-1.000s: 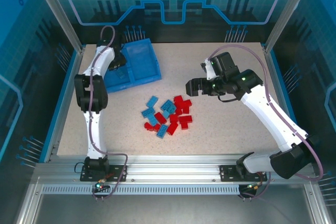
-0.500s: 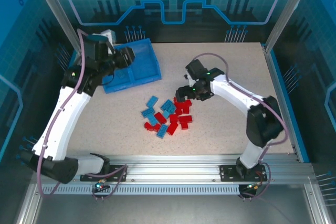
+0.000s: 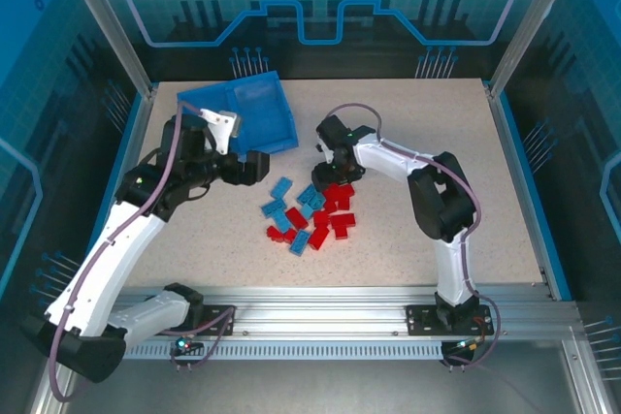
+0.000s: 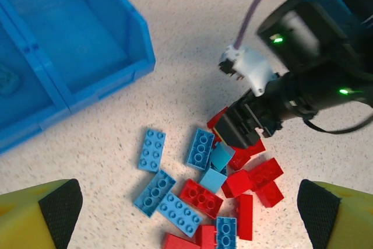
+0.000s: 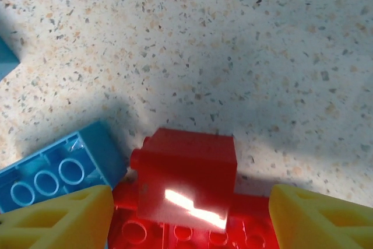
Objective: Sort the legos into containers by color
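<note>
Red and light blue legos (image 3: 310, 215) lie mixed in a loose pile on the speckled table. The blue tray (image 3: 262, 109) sits at the back left, and its divider and near wall (image 4: 105, 83) show in the left wrist view. My right gripper (image 3: 333, 174) is down at the pile's far edge and open. Its yellow fingers (image 5: 58, 220) stand either side of a red brick (image 5: 186, 182) with a gap on both sides. My left gripper (image 3: 254, 168) hovers open between tray and pile, with several bricks (image 4: 198, 196) below its wide-spread fingertips (image 4: 41, 214).
The right arm's black wrist (image 4: 303, 74) reaches over the pile's far right side. Metal frame posts (image 3: 107, 26) and blue walls ring the table. Bare table lies right of the pile (image 3: 437, 143) and in front of it (image 3: 320, 269).
My left arm has swung from over the tray up and toward the pile. My right gripper has moved left and dropped onto the pile's far edge.
</note>
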